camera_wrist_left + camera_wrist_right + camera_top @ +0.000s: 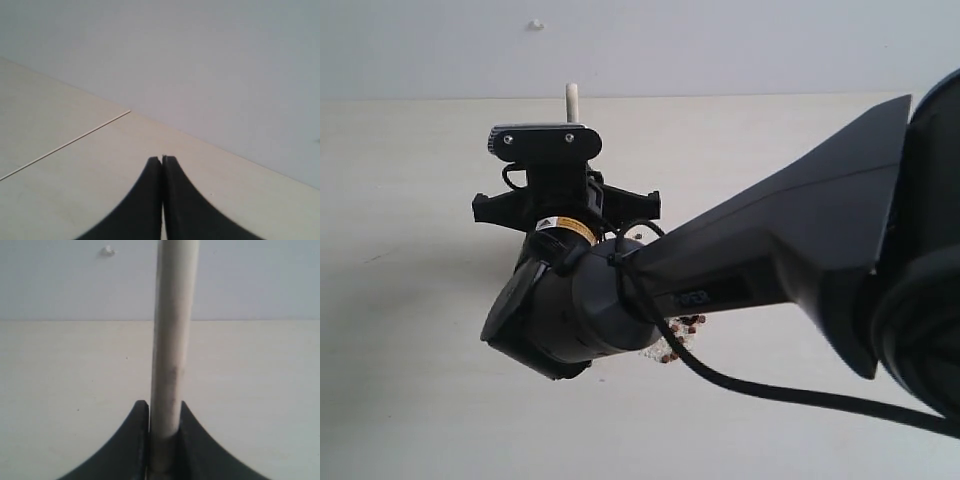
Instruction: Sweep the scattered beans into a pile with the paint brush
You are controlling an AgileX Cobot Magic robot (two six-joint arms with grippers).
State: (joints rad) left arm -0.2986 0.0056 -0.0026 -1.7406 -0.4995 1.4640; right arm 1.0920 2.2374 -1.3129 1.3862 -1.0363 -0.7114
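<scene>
My right gripper [165,407] is shut on the pale wooden handle of the paint brush [174,330], which runs straight out between the two black fingers. In the exterior view the right arm fills the middle, and only the tip of the brush handle [573,100] pokes out above the wrist camera; the bristles are hidden. A few reddish-brown beans [680,330] with whitish crumbs show on the table just under the arm; the arm covers the others. My left gripper [162,159] is shut on nothing, over bare table.
The light wooden table [410,290] runs back to a grey wall [720,40]. A thin seam line [65,145] crosses the tabletop in the left wrist view. A black cable [770,392] hangs from the right arm over the table.
</scene>
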